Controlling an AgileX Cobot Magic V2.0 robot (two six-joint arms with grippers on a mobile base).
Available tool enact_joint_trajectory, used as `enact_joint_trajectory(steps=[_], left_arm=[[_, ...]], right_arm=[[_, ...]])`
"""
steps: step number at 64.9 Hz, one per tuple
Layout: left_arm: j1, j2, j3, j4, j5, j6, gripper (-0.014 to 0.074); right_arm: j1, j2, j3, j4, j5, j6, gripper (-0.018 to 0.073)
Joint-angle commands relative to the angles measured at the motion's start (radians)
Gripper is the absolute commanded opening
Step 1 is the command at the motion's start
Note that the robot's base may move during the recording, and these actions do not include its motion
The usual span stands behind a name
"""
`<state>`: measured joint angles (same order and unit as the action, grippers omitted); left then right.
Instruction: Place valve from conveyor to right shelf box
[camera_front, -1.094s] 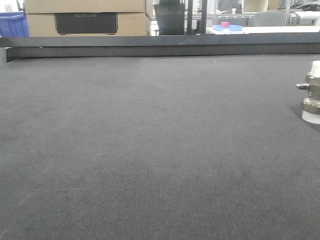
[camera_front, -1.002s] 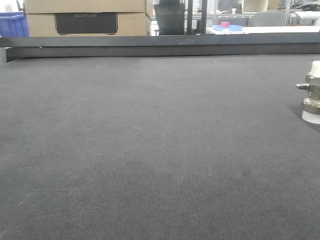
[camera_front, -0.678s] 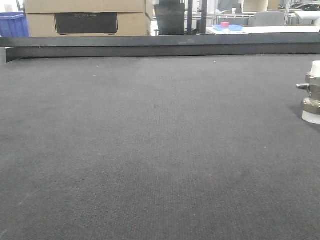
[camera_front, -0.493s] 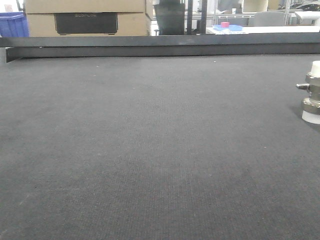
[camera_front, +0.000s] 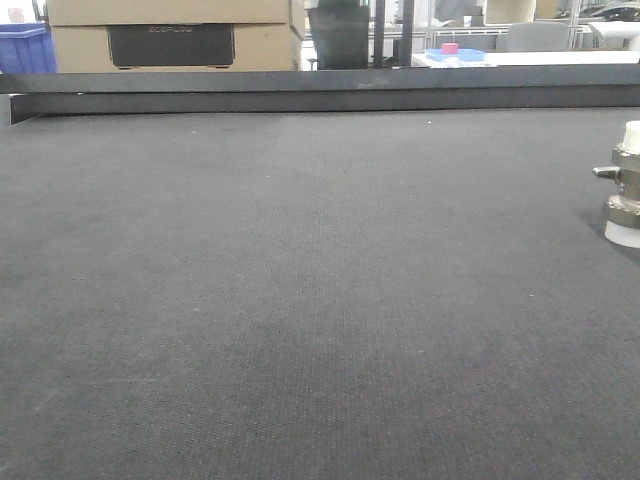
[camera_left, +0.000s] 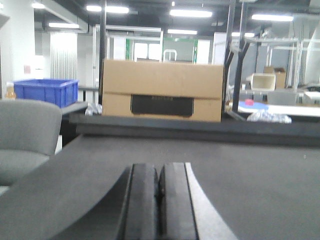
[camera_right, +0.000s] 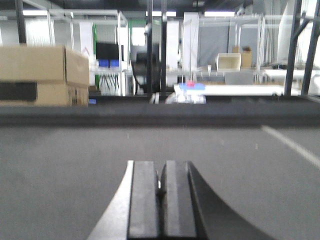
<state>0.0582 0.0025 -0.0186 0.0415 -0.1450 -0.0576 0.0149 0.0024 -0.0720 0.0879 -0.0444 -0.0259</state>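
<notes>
The valve (camera_front: 626, 184) stands upright at the far right edge of the front view, silvery with white caps top and bottom and a short stem pointing left; it is partly cut off by the frame. It rests on the dark grey conveyor (camera_front: 300, 280), whose dark rail (camera_front: 320, 92) runs along the far side. My left gripper (camera_left: 158, 167) is shut with nothing between its pads, low over the belt. My right gripper (camera_right: 161, 165) is likewise shut and empty. Neither wrist view shows the valve. The right shelf is out of view.
Beyond the rail stand a cardboard box (camera_front: 170, 35) with a dark panel, a blue crate (camera_front: 25, 48) at the far left, and black uprights (camera_front: 392, 32). A grey chair back (camera_left: 25, 135) sits left of the belt in the left wrist view.
</notes>
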Motion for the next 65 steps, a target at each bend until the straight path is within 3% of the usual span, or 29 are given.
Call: enact_joint_trajectory(steps=[1,7,12,18,25,28,40,55,65], left_arm=[[0.002,-0.003,-0.08,-0.002,-0.004,-0.005,-0.0111],[0.002,0.017,-0.203,0.023,0.115,-0.005,-0.0101],[0.002,0.058,-0.307,0.036,0.239,-0.005,-0.0021],[0.002,0.136,-0.429,0.038,0.38,-0.005,0.0174],[0.002,0.243,-0.569,0.035,0.506,-0.005,0.0519],[0.002,0.293,-0.617,0.033,0.548,-0.005,0.0627],[-0.003,0.486,-0.782,0.024,0.692,-0.005,0.0526],[-0.037,0.712,-0.996,0.024,0.885,-0.029,0.0529],[-0.037,0.882,-1.125,0.028,1.023,-0.029,0.0529]], right_arm=[[0.0,-0.002,-0.117,0.003,0.028,0.0,-0.0154],[0.0,0.007,-0.251,0.003,0.117,0.0,-0.0112],[0.0,0.053,-0.349,0.003,0.174,0.0,-0.0006],[0.0,0.124,-0.425,0.003,0.196,0.0,0.0176],[0.0,0.217,-0.486,0.002,0.194,0.0,0.0452],[0.0,0.266,-0.491,0.002,0.194,0.0,0.0558],[0.0,0.428,-0.513,0.001,0.189,0.0,0.057],[0.001,0.711,-0.794,-0.001,0.505,-0.01,0.057],[0.045,0.915,-1.013,-0.002,0.712,-0.039,0.057]])
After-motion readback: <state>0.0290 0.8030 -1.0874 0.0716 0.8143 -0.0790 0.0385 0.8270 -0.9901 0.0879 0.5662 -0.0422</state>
